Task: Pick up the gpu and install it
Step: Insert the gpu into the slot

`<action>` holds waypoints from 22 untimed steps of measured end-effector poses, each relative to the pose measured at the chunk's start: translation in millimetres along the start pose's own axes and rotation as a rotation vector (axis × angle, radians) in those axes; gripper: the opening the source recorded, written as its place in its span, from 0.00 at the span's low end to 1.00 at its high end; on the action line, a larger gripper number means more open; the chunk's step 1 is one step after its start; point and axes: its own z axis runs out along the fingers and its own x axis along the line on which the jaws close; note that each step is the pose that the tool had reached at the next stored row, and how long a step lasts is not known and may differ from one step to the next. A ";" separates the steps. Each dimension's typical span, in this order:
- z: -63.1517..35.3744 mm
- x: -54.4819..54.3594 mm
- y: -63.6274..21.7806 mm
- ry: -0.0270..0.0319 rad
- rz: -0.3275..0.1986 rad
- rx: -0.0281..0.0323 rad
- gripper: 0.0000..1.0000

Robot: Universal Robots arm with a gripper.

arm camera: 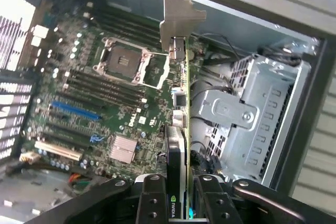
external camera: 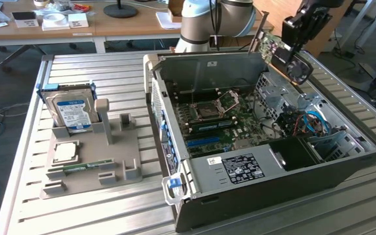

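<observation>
1 gpu (external camera: 281, 49), held up in the air over the far corner of the open computer case (external camera: 253, 166), on the exterior view's right. It touches nothing but the gripper (external camera: 293, 36). Ext. view: card tilted, long axis slanting from upper left to lower right. The thin silver bracket is at the upper-left end and the round fan (external camera: 299, 69) at the lower-right end.

Wrist view: gpu (arm camera: 178, 150) seen edge-on, long axis running straight away from the gripper (arm camera: 181, 205). The bracket (arm camera: 177, 17) is the far end. The card sits over the line where the green circuit board (arm camera: 105, 87) meets the grey metal drive cage.

Gripper pinches the gpu: 2 black fingers (arm camera: 152, 203), one each side of the card's near end, pressed on its faces.

Count: 1 case, lying on its side w/ the side panel off. 1 grey holder (external camera: 129, 152) on the table (external camera: 96, 68), on the ext. view's left, well apart from the gpu. In it: 1 blue-labelled hard drive (external camera: 72, 110) standing upright, 1 square silver chip (external camera: 66, 152) lying flat, 1 green memory stick (external camera: 83, 167) just beside the chip.

1 arm (external camera: 211, 19): pale base column stands behind the case, black wrist reaches down from the top right to the card.
</observation>
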 end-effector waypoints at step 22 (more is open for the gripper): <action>1.0 0.0 -0.1 0.0231 -0.389 -0.0084 0.27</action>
